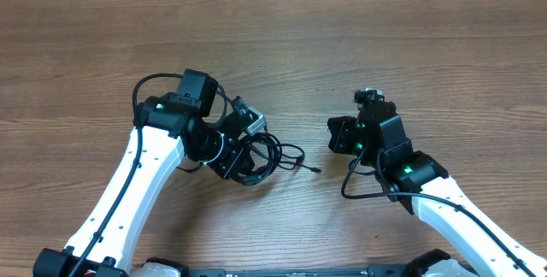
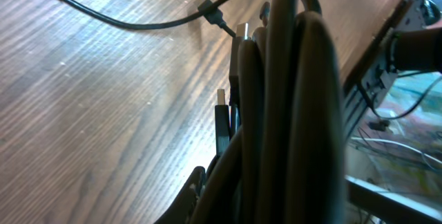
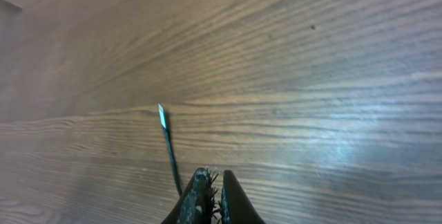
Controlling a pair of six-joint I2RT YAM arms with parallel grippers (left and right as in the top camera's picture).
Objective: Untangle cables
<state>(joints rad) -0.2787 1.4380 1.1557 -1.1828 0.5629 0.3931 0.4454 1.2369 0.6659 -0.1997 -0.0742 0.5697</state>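
The cables (image 1: 272, 150) are a small coil of thin black cords held in the air just left of the table's middle. One strand runs right and ends in a plug tip (image 1: 317, 169). My left gripper (image 1: 242, 151) is shut on the coil. In the left wrist view the cables (image 2: 290, 113) fill the frame next to my left gripper (image 2: 231, 193). Metal-tipped plugs (image 2: 221, 99) stick out and a loose strand (image 2: 138, 23) hangs above the wood. My right gripper (image 1: 335, 138) is shut and empty, right of the coil. In the right wrist view my right gripper (image 3: 214, 179) has a cable end (image 3: 169, 148) beside it.
The wooden table (image 1: 427, 46) carries nothing in view. The thick black arm wires (image 1: 359, 183) loop beside the right arm. Robot base parts show at the right edge of the left wrist view (image 2: 387, 65).
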